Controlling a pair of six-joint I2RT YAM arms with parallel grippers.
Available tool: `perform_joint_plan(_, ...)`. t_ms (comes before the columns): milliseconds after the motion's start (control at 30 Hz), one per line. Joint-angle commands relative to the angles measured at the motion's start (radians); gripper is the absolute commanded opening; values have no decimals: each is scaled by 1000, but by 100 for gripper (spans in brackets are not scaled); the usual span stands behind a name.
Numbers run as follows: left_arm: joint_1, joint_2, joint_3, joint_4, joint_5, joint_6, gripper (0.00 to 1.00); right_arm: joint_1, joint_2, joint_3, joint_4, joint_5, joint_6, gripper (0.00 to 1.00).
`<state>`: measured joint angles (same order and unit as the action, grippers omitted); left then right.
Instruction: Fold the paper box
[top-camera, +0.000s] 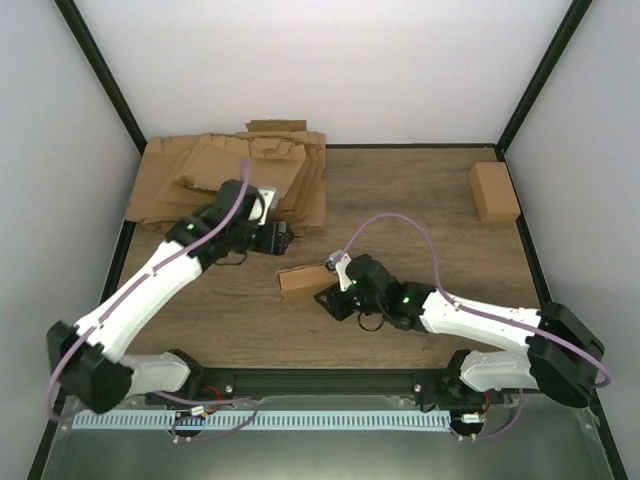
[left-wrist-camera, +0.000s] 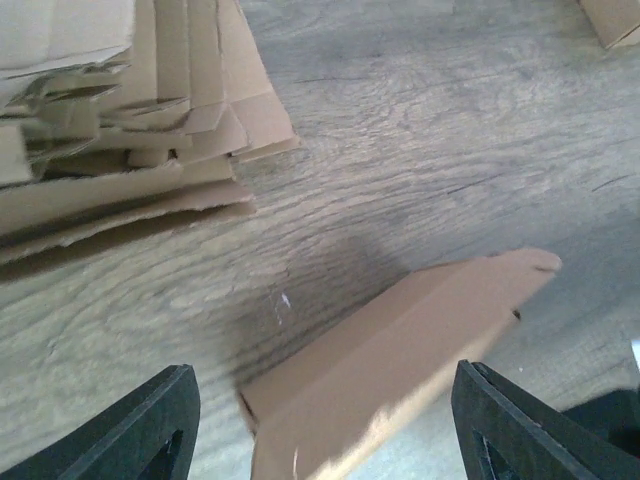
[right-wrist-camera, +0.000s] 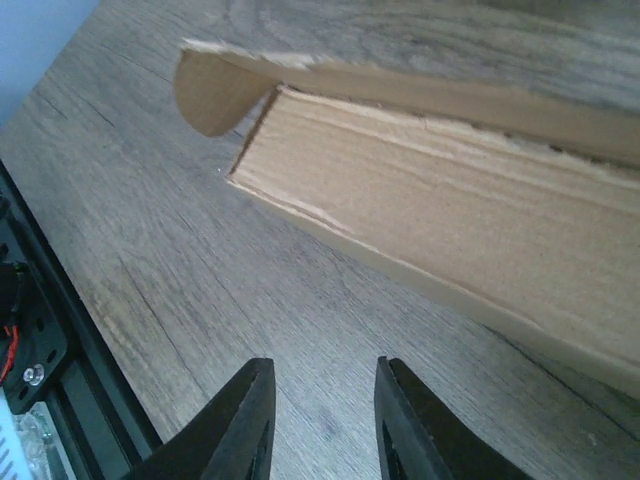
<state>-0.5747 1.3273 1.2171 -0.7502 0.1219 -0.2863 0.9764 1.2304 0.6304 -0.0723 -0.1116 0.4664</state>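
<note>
The paper box (top-camera: 300, 282) is a small brown carton lying on the wooden table near the middle, with a rounded tab sticking out at one end. My left gripper (top-camera: 288, 238) hovers just behind it, jaws wide open. In the left wrist view the box (left-wrist-camera: 400, 350) lies below and between the spread fingers, and the gripper (left-wrist-camera: 325, 430) holds nothing. My right gripper (top-camera: 332, 290) sits at the box's right end. In the right wrist view the gripper (right-wrist-camera: 320, 405) is open and empty, just short of the box's long side (right-wrist-camera: 450, 210).
A thick heap of flat cardboard sheets (top-camera: 230, 175) lies at the back left, also in the left wrist view (left-wrist-camera: 120, 120). A closed brown carton (top-camera: 494, 190) stands at the back right. Black frame rails run along the table edges.
</note>
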Motion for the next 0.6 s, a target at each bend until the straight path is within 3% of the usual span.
perform_joint_plan(0,0,-156,-96,-50,-26,-44,72,-24,-56,88,-113,-18,-84,31)
perform_joint_plan(167,-19,-226,-220,-41,43,-104,63,-93,-117,117,-183,-45,-143,37)
perform_joint_plan(267,-49,-239,-285,-25,-1,-135,56,-151,-150,124,-215,-69,-166,38)
perform_joint_plan(567,-144,-247,-348,14,-105,-215,50,-311,-214,131,-282,-102,-260,43)
